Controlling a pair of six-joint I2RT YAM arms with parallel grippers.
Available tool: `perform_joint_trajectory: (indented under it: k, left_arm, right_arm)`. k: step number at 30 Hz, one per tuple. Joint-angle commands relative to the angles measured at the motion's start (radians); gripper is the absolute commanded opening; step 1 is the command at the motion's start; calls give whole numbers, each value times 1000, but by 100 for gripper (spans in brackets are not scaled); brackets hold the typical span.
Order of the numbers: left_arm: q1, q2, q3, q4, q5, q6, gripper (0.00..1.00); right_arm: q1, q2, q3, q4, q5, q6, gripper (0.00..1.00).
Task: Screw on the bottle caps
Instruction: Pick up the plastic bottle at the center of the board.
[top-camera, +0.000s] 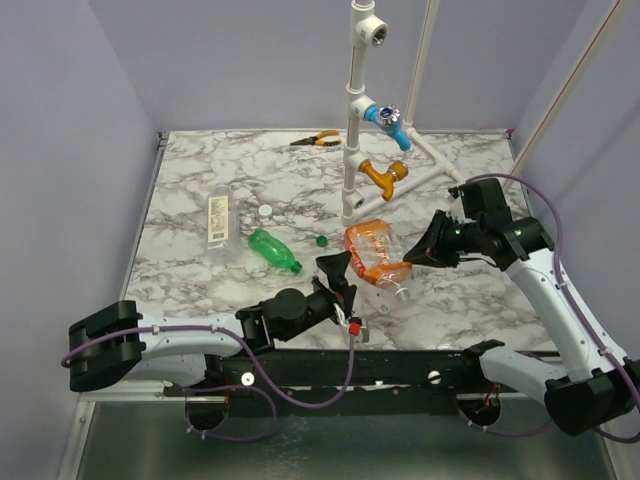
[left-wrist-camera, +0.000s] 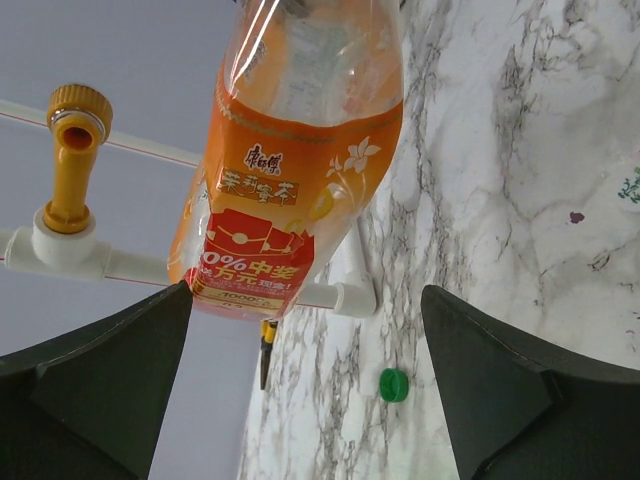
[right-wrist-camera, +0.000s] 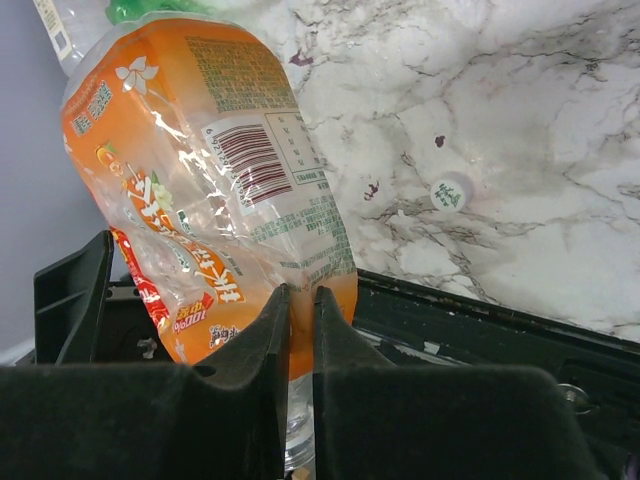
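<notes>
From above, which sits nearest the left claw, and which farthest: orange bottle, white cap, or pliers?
1. The orange bottle, just beside the left gripper.
2. The white cap, off to the left.
3. The pliers, at the far edge.

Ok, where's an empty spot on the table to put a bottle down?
Front left, nearer than the clear bottle and green bottle, is bare; so is back left, beside the pliers. Around the orange bottle it's crowded.
</notes>
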Motion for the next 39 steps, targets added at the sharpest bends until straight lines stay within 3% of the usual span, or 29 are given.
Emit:
perform_joint_trajectory:
  k: [1, 18, 21, 23, 25, 29, 31, 35, 36, 39]
  left_arm:
    - [-6, 30, 34, 33, -34, 73, 99]
    - [-19, 105, 96, 56, -31, 161, 97]
    - [-30, 125, 102, 59, -41, 173, 88]
    - [-34, 137, 105, 76, -51, 179, 65]
    - [-33, 140, 112, 83, -47, 170, 53]
    - [-33, 151, 111, 130, -67, 167, 48]
    - [-38, 153, 113, 153, -90, 157, 46]
    - [-61, 152, 136, 144, -166, 112, 32]
    - [-69, 148, 148, 131, -200, 57, 28]
    - [-75, 126, 219, -30, -291, -198, 25]
  right_arm:
    - [2, 16, 35, -43, -62, -25, 3]
    - [2, 60, 57, -40, -99, -48, 2]
    - [0, 64, 59, -42, -102, -53, 2]
    - [1, 65, 62, -44, -102, -56, 2]
    - [1, 69, 71, -48, -102, -63, 2]
    - [1, 76, 72, -47, -108, -71, 3]
    - [1, 72, 76, -44, -93, -70, 13]
    - [1, 45, 89, -2, -51, -53, 49]
    - [1, 37, 89, 13, -35, -46, 57]
    - [1, -3, 77, 59, 39, -31, 69]
